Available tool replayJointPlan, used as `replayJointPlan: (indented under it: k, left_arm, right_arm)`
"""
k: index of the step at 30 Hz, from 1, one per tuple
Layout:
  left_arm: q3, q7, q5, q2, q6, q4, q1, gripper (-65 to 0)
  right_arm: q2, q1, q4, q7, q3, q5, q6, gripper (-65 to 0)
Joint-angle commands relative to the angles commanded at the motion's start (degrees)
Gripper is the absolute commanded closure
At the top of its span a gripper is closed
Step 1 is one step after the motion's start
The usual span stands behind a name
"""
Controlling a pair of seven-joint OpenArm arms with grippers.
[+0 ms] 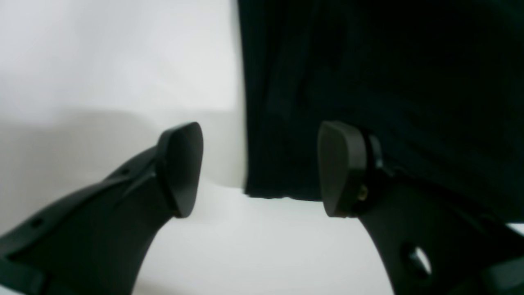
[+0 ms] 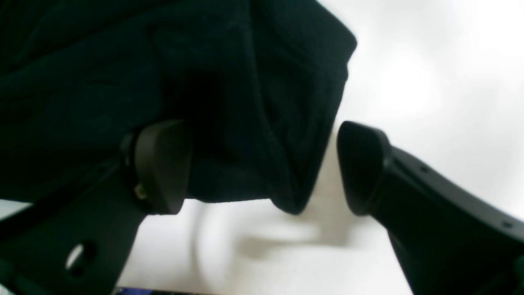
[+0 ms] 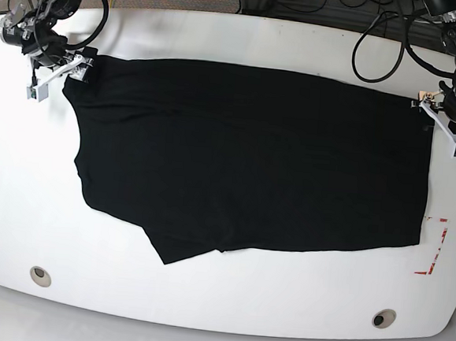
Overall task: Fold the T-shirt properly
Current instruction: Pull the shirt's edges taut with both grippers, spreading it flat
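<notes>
**Mia:** Pincers first! Look at the left pincer (image 1: 260, 169). Its two pads are wide apart, and a corner of the T-shirt (image 3: 252, 164) sits right between them. It is not squeezing anything.

**Ben:** The right pincer (image 2: 262, 168) is the same. Pads apart, with a lumpy corner of black cloth hanging in the gap.

**Mia:** So where is the shirt?

**Ben:** Spread flat in the middle of the bench (image 3: 202, 295). The plain black side is up, so I can't see a picture on it. One flap sticks out at the shirt's near edge. The pincers wait at the shirt's two far corners, one on each side.

**Mia:** What could go wrong?

**Ben:** I think a pincer could close on air, because each corner only just pokes into its gap. Or it could grab one layer and leave the rest behind. And if one arm pulls harder, the shirt may slide crooked and wrinkle.

**Mia:** What about the bench?

**Ben:** It is white and smooth. It has two round holes (image 3: 40, 275) near the front, closer than the shirt. Red marks (image 3: 435, 250) sit beside the shirt's edge. Past the shirt, black cables (image 3: 381, 32) lie behind the bench.
</notes>
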Motion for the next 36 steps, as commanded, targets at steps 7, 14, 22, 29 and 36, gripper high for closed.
replayJointPlan:
  k: [7, 14, 22, 29, 36]
  left_arm:
    - [0.5, 0.0, -0.2, 0.0, -0.1, -3.1, 0.0, -39.9]
    - [3.0, 0.1, 0.3, 0.0, -3.9, -4.4, 0.3, -27.6]
    - [3.1, 0.2, 0.4, -1.2, -4.8, -5.5, 0.8, -6.8]
    - [3.0, 1.1, 0.3, -1.3, -4.8, -1.1, 4.6, -6.4]
    - [3.0, 3.5, 0.2, -1.9, -4.9, 6.2, 9.1, -6.4]
  right_arm:
    - [0.1, -0.6, -1.2, 2.7, -2.1, -0.1, 0.0, -53.1]
    - [0.4, -0.9, -4.9, 3.3, -2.0, -0.1, 0.0, -44.1]
    - [0.4, -2.2, -5.4, 3.3, -2.1, 0.0, 0.0, -24.4]
    - [2.7, -5.0, -5.3, 2.9, -2.3, 0.5, 0.0, -19.2]
    - [6.0, -8.9, -2.5, 1.4, -2.3, 0.6, 0.0, -19.2]
